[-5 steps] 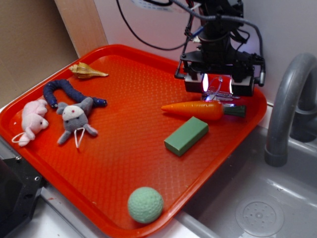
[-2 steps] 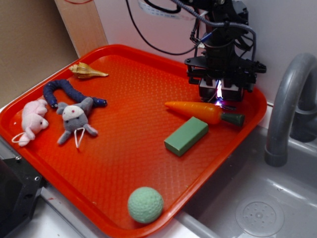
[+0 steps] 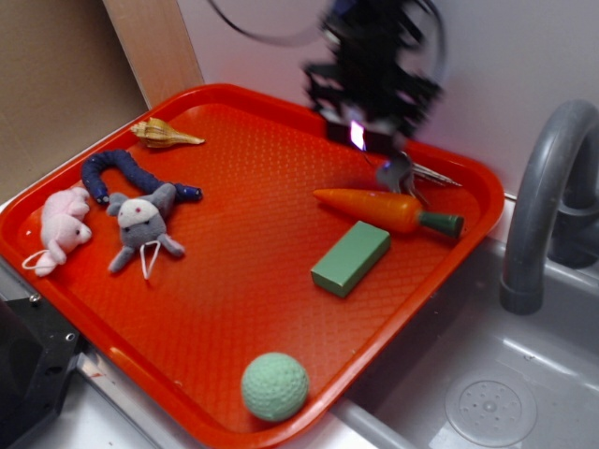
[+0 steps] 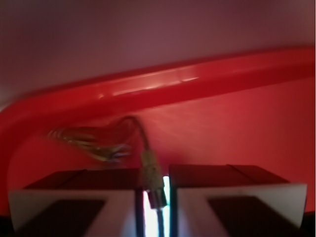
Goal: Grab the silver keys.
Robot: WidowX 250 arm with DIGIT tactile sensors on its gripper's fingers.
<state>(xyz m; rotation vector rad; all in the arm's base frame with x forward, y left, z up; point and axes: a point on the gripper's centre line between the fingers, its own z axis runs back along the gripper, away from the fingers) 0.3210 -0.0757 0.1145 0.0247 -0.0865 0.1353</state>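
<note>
one blurred claw (image 3: 370,140) pinching silver keys (image 3: 401,174)

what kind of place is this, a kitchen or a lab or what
Probably a toy kitchen sink corner set up for robot trials. A grey faucet arches over a grey sink basin, and beside it a red tray holds toys, with the silver keys in the gripper above it.

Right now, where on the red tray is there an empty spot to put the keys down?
The biggest bare patch of the red tray lies between the grey bunny, green block and green ball. Another lies between the seashell and carrot. The left side is crowded with plush toys.
</note>
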